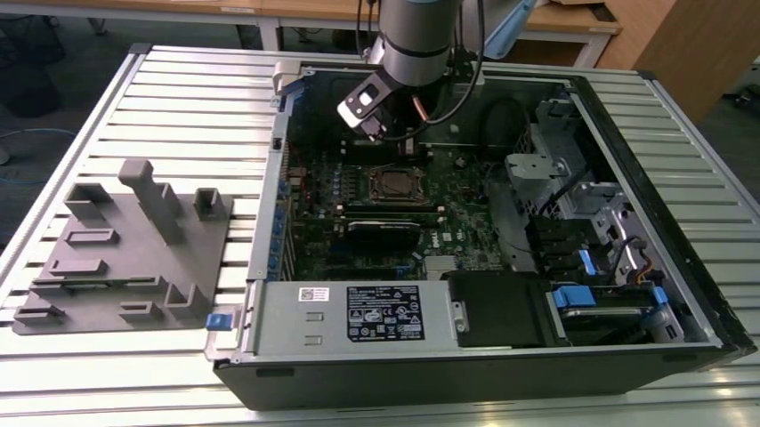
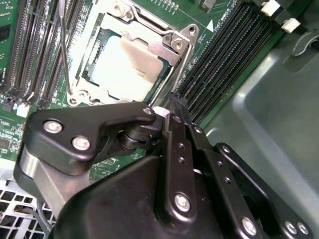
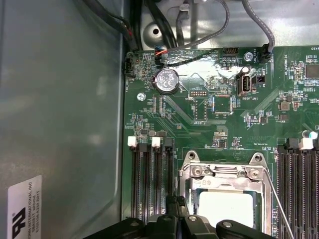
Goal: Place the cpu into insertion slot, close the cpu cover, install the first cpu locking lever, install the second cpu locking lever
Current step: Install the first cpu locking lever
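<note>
The tool (image 2: 172,103) hovered with its fingers together, clamped on nothing. Just beyond its tips the cpu (image 2: 124,64) lay in the insertion slot (image 2: 94,47). The cpu cover (image 2: 149,46) was down over its edges, with a thin metal lever (image 2: 62,50) alongside.

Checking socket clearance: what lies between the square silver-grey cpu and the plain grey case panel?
In the first wrist view, long narrow black memory slots lie between the silver-grey cpu and the grey case panel.
</note>
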Available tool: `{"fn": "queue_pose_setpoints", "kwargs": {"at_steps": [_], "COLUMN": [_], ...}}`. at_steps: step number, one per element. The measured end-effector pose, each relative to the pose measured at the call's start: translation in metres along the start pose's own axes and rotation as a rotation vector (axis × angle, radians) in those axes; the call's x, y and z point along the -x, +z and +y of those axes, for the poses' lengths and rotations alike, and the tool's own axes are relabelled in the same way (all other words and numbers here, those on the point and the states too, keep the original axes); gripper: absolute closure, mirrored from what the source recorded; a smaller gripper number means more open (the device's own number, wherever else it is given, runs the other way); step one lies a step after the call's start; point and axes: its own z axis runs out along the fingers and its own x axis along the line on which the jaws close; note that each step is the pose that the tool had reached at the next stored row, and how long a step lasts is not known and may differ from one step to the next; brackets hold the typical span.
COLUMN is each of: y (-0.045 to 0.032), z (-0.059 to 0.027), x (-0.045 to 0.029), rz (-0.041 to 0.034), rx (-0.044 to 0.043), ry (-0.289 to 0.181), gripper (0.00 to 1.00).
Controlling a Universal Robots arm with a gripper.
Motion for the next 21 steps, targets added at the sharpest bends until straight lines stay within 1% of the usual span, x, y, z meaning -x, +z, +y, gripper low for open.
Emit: {"fn": "queue_pose_setpoints", "kwargs": {"at_steps": [5, 9, 10, 13, 17, 21], "y": [-0.0003, -0.0004, -0.0003, 0.0005, -0.0007, -0.0009], "z": [-0.0002, -0.0003, -0.0003, 0.0002, 0.0001, 0.0001], "x": [-0.0017, -0.0016, -0.0012, 0.002, 0.0095, 0.0106], "rz": [-0.0024, -0.0027, -0.0017, 0.0028, 0.0009, 0.0008], "rx": [-0.0006, -0.0008, -0.0008, 0.0008, 0.0003, 0.0003], "ry": [0.0, 0.001, 0.001, 0.001, 0.0, 0.0], "gripper": [0.9, 0.9, 0.9, 0.9, 0.9, 0.9]}}
